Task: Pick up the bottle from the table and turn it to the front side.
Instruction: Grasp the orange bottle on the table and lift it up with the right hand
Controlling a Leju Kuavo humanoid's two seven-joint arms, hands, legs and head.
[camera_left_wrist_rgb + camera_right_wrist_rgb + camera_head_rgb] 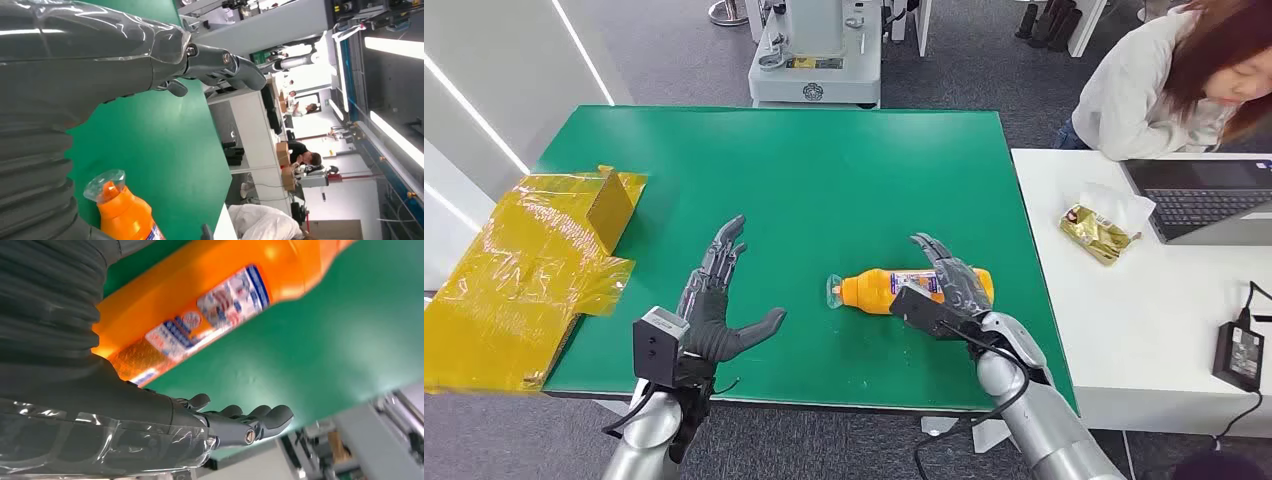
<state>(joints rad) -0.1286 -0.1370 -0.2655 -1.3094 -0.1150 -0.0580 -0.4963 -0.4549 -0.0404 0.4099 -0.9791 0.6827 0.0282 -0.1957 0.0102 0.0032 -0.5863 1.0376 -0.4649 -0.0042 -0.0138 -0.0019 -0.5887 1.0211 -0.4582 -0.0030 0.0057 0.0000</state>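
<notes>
At the near edge of the green surface (824, 170), the left hand (714, 300) is held upright with its dark fingers (724, 250) spread apart and nothing between them. To its right, the right hand (944, 285) is seen over the orange plastic bottle with a blue-and-white label (879, 290); its fingers (260, 417) are extended and apart, and whether they touch the bottle cannot be told. The bottle lies on its side near the front right part of the surface, its clear cap end pointed toward the left hand. At the left edge, a flattened cardboard box wrapped in yellow tape (524, 270) overhangs. Farther right, a white surface (1144, 320) carries a grey laptop (1209, 200), where a person (1164, 80) is seated.
</notes>
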